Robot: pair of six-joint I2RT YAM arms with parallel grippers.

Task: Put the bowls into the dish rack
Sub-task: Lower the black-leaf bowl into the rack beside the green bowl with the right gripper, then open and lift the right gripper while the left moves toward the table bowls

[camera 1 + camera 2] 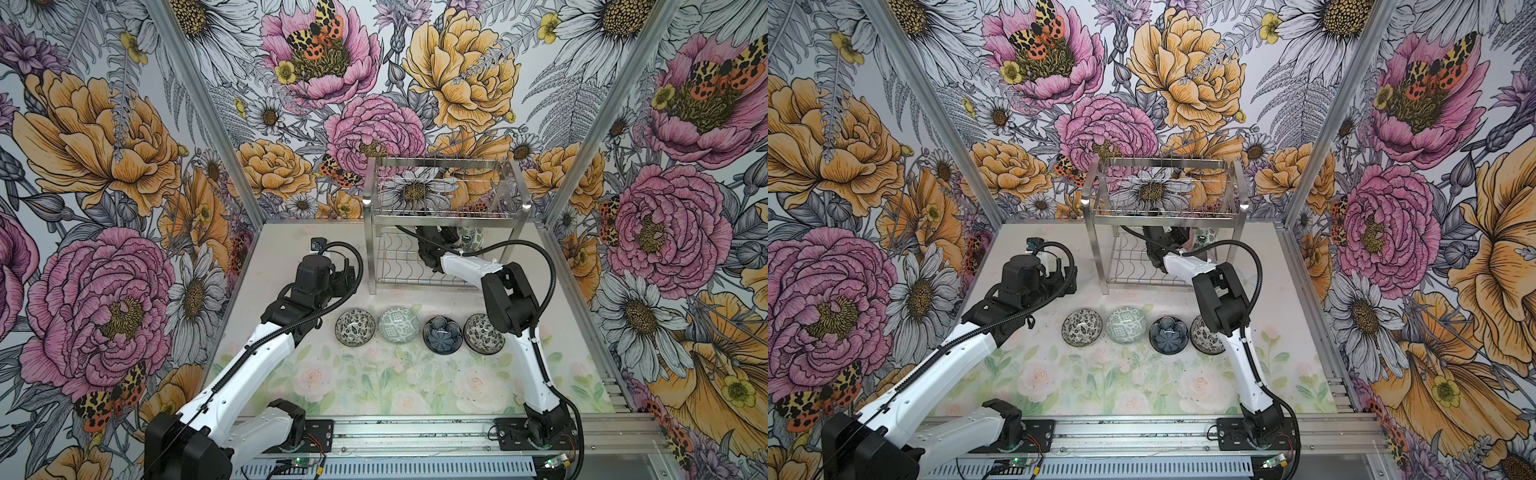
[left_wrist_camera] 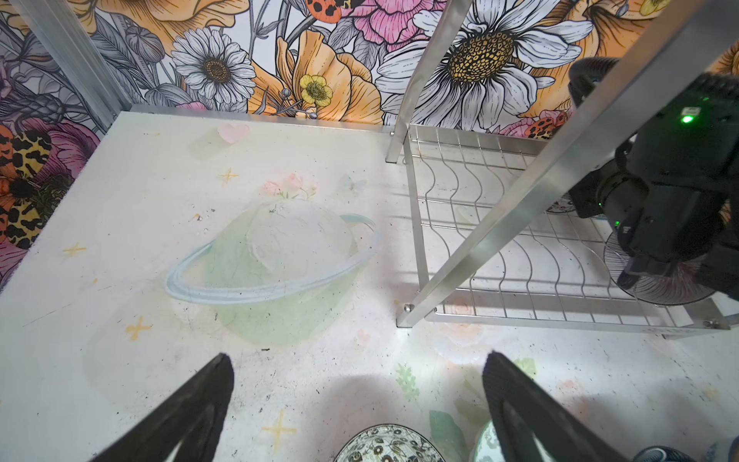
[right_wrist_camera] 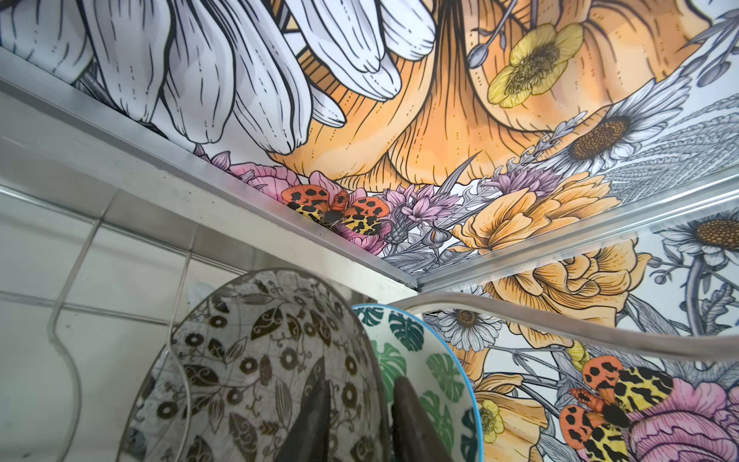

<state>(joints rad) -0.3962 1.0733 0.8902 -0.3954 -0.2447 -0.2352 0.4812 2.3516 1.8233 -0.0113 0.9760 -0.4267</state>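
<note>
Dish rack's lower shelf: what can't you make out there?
Right wrist view: the bottom edge cuts off the right gripper, so whether it grips the rim of the black-and-white floral ceramic bowl is unclear.
Both top views: the shiny steel wire dish rack's upper tier and the right arm hide that gripper; only a sliver of the green-leaf ceramic bowl shows.
Left wrist view: that arm largely covers both bowls.

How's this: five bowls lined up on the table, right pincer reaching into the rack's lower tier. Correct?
No, four bowls are lined up on the table, not five; both top views show it. The right pincer does reach into the dish rack's lower tier.
</note>
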